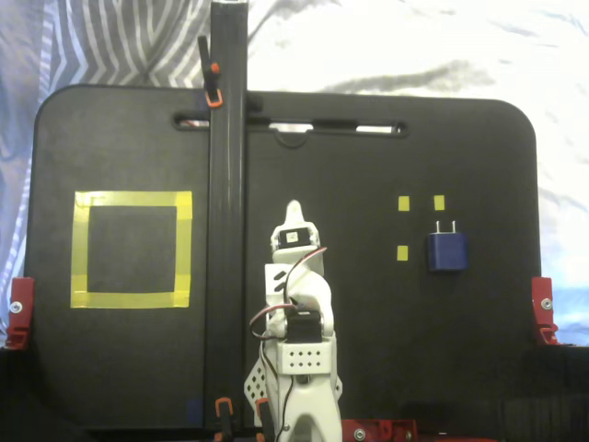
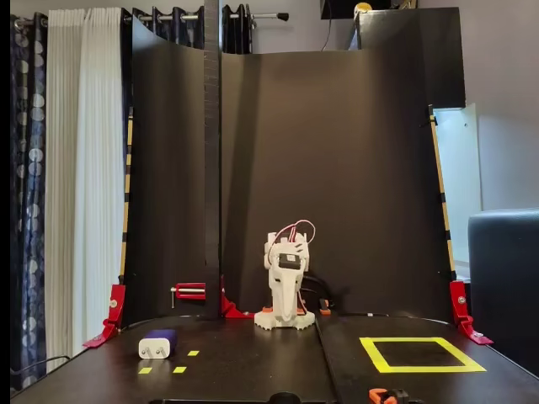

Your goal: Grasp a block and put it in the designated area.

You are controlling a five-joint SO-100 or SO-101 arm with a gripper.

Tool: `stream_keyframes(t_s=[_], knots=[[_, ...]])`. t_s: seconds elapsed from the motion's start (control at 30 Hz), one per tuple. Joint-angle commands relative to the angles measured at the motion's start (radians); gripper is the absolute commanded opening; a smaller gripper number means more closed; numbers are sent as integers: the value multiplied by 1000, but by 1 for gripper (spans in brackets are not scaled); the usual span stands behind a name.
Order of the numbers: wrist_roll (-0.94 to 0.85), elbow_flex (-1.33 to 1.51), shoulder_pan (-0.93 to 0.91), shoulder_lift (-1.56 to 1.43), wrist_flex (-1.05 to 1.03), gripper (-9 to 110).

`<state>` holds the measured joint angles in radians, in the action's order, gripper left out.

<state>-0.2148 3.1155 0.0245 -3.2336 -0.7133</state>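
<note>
Plainly, the task stood at its very start. The arm (image 1: 296,304) was folded up over its base at the middle of the bench's (image 1: 368,166) near edge in the overhead-looking fixed view, with nothing in its gripper (image 1: 294,214); whether the jaws were parted or closed could not be told from either fixed view. The block (image 1: 445,250) lay untouched toward the bench's right edge in that view, prongs pointing at the far edge, just beside three small yellow tape squares (image 1: 403,203). The designated area (image 1: 132,250) sat empty near the opposite, left edge, well apart from the block.

By my judgement, the next move called for the arm to unfold, swing toward the block's side, open its jaws and descend over the block's narrower sides.

No brand or legible writing showed on the block, arm or bench.
</note>
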Motion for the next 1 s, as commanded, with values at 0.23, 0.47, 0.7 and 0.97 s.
stream_keyframes(t_s=[0.23, 0.47, 0.7, 0.97], knots=[[-216, -284, -43, 258, 15, 1], [-448, -483, -64, 485, -5, 1], [-693, -664, -86, 672, -64, 1], [-979, -847, -132, 862, -210, 1]])
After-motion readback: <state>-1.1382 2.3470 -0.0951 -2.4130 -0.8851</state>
